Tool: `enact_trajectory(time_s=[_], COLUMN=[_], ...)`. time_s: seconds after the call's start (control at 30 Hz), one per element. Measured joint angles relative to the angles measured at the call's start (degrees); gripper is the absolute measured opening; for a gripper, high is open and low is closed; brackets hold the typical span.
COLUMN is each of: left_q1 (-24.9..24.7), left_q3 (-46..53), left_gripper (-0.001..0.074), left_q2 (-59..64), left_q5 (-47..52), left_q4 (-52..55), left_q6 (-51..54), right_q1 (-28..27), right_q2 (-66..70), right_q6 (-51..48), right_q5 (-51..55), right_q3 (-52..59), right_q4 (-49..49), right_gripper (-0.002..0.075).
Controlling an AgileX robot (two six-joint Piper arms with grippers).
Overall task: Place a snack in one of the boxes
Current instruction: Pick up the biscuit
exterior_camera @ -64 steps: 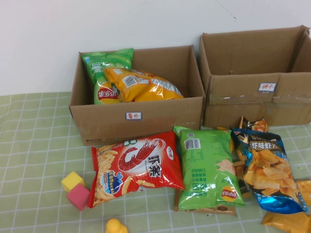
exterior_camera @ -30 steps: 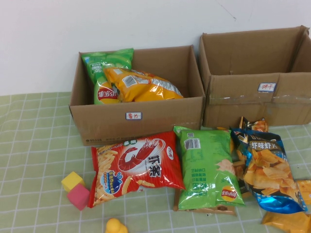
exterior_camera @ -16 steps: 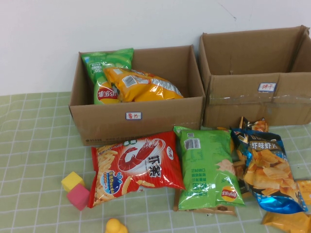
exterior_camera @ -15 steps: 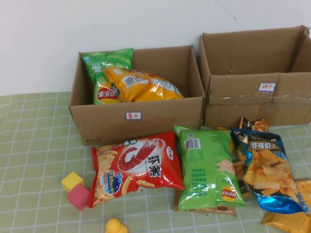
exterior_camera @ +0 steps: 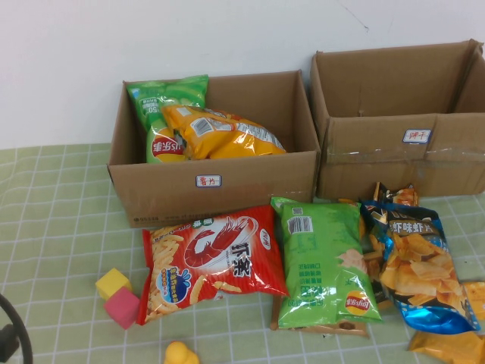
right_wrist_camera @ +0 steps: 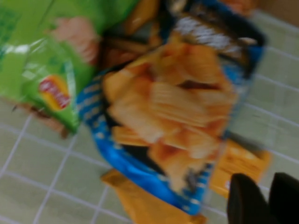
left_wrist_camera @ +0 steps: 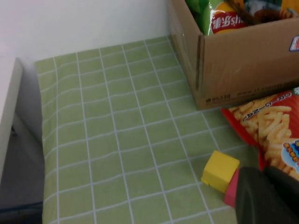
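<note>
Red shrimp-stick bag (exterior_camera: pixel 212 262) flat on green checked tablecloth (exterior_camera: pixel 53 220), just in front of left cardboard carton (exterior_camera: pixel 220 186), touching green Lay's bag (exterior_camera: pixel 322 262) on its right edge. Same red bag partly seen in left wrist view (left_wrist_camera: pixel 268 126), beside carton corner (left_wrist_camera: pixel 224 65). Carton open-topped, white red-lettered label on front, already holding a green chip bag (exterior_camera: pixel 163 114) and an orange bag (exterior_camera: pixel 220 133). Second carton (exterior_camera: pixel 402 129) to the right, taped front. Blue chip bag (exterior_camera: pixel 417 262) overlapping right side of the Lay's bag, orange packets poking out beneath; blue bag fills right wrist view (right_wrist_camera: pixel 173 116). Yellow cube (exterior_camera: pixel 113 283) and pink cube (exterior_camera: pixel 122 307) touching each other, near red bag's lower left corner; small yellow toy (exterior_camera: pixel 180 353) at bottom edge. Left gripper (left_wrist_camera: pixel 268 196) high over the cloth by the cubes, partly covering the pink one, jaws shut. Right gripper (right_wrist_camera: pixel 264 196) above the blue bag's end, dark fingers (right_wrist_camera: pixel 245 198) close together with narrow gap, whether jaws are moving cannot tell. Neither gripper touching the red bag.
</note>
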Motion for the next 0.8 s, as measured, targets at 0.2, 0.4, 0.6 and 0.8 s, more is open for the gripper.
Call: enact_trajectory(time_s=[0.2, 0.4, 0.6, 0.8], left_q1=[0.0, 0.0, 0.0, 0.0], left_q3=[1.12, 1.12, 1.23, 3.11], left_gripper=[-0.0003, -0.0002, -0.0002, -0.0002], left_q2=[0.0, 0.0, 0.0, 0.0], left_q5=[0.08, -0.29, 1.43, 1.06], left_q4=[0.0, 0.0, 0.0, 0.0], left_q6=[0.0, 0.0, 0.0, 0.33], right_q1=[11.46, 18.63, 19.21, 19.21], right_q2=[10.53, 19.07, 28.19, 34.28], right_q6=[-4.23, -4.01, 0.46, 7.51], right_q5=[-2.6, -2.15, 1.29, 1.56], right_q3=[-2.6, -9.55, -14.33, -15.15], right_q4=[0.12, -2.51, -8.06, -18.46], right_gripper=[0.0321, 0.0524, 0.0556, 0.0556])
